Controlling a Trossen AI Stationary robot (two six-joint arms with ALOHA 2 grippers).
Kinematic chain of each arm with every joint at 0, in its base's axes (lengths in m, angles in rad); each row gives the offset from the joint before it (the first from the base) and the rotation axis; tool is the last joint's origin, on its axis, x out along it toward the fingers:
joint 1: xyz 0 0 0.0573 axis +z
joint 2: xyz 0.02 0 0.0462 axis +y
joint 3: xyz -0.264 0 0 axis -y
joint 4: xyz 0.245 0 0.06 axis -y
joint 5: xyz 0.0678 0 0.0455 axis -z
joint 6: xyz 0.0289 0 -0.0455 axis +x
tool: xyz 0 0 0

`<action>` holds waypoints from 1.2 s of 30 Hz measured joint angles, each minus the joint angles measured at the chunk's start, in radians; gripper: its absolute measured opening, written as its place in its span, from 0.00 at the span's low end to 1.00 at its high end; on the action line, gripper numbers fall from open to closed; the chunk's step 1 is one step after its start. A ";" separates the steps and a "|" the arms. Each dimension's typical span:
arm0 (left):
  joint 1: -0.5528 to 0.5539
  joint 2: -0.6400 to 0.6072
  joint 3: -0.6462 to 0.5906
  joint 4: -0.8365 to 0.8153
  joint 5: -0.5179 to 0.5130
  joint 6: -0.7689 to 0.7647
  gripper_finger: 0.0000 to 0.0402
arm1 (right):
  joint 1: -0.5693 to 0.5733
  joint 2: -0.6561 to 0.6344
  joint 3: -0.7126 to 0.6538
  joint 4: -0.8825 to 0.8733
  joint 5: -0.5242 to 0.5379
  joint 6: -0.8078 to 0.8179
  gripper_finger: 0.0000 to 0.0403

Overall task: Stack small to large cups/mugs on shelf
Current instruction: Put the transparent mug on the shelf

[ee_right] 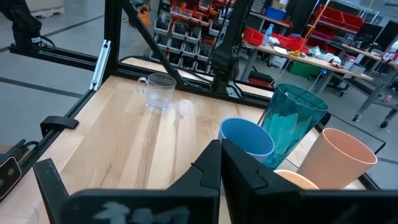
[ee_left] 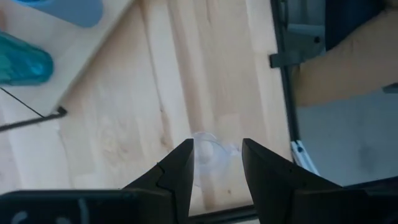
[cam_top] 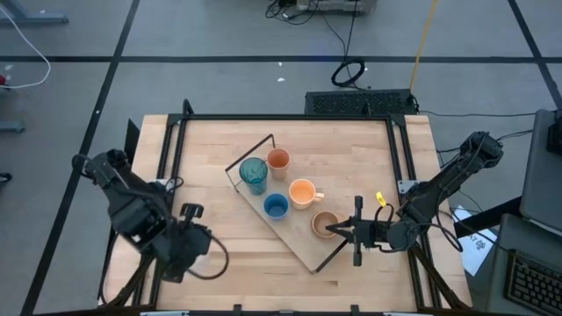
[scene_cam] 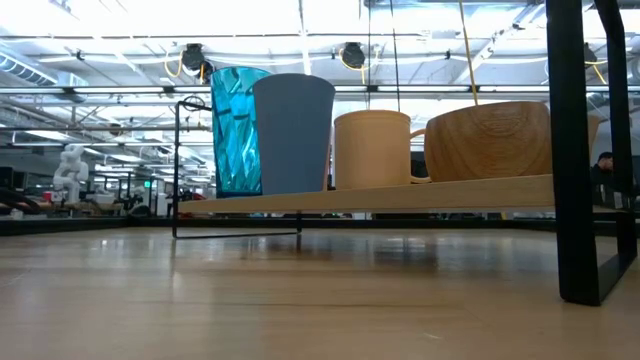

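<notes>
The shelf lies slantwise across the middle of the table. On it stand the teal tumbler, small orange cup, blue cup, orange handled mug and tan handled mug. The tiny clear glass stands on the bare tabletop near the left edge with nothing around it. My left gripper hangs open above it, pointing steeply down, and the glass shows between its fingers. My right gripper is shut and level, its tips at the tan mug's right side. My right gripper's shut fingertips come level from the table's right to the tan mug's rim. In the high view they meet its outline. Whether they touch it, I cannot tell. Nothing shows between the fingers in the right wrist view.
Black frame rails run along the table's edges. A small yellow object lies at the right. The shelf's black wire bracket stands close to the low camera. Bare wood lies in front of the shelf.
</notes>
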 joint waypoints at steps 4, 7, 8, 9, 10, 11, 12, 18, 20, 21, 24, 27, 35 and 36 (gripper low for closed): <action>-0.054 0.000 0.000 0.000 -0.005 -0.071 0.33 | 0.000 0.000 0.000 0.000 0.000 0.002 0.00; -0.087 0.000 0.000 0.000 -0.007 -0.140 0.29 | 0.000 0.000 0.000 0.000 0.000 0.002 0.00; -0.098 0.000 0.000 0.000 -0.003 -0.166 0.27 | 0.000 0.000 0.000 0.000 0.000 0.002 0.00; -0.109 0.000 0.000 0.000 0.005 -0.194 0.26 | 0.000 0.000 0.000 0.000 0.000 0.001 0.00; -0.121 0.000 0.000 0.000 0.007 -0.222 0.24 | 0.000 0.000 0.000 0.000 0.000 -0.001 0.00; -0.131 0.000 0.000 0.000 0.008 -0.251 0.23 | 0.000 0.000 0.000 0.000 0.000 -0.005 0.00; -0.143 0.000 0.000 0.000 0.007 -0.280 0.21 | 0.000 0.000 0.000 0.000 0.000 -0.008 0.00; -0.199 0.000 -0.051 0.000 0.026 -0.474 0.18 | 0.000 0.000 0.000 0.001 0.000 -0.030 0.00; -0.212 0.000 -0.084 0.000 0.034 -0.519 0.18 | 0.000 0.000 0.000 0.002 0.000 -0.035 0.00; -0.218 0.000 -0.102 0.000 0.037 -0.536 0.18 | 0.000 0.000 0.000 0.005 0.000 -0.036 0.00; -0.229 0.000 -0.154 0.003 0.041 -0.554 0.18 | 0.000 0.000 0.000 0.009 0.000 -0.039 0.00; -0.233 0.000 -0.199 0.014 0.037 -0.554 0.18 | 0.000 0.000 -0.001 0.008 0.000 -0.035 0.00; -0.249 0.000 -0.335 0.105 0.035 -0.455 0.21 | 0.000 0.000 -0.001 0.008 0.000 -0.008 0.00; -0.253 0.000 -0.354 0.113 0.034 -0.442 0.23 | 0.000 0.000 -0.001 0.008 0.000 -0.007 0.00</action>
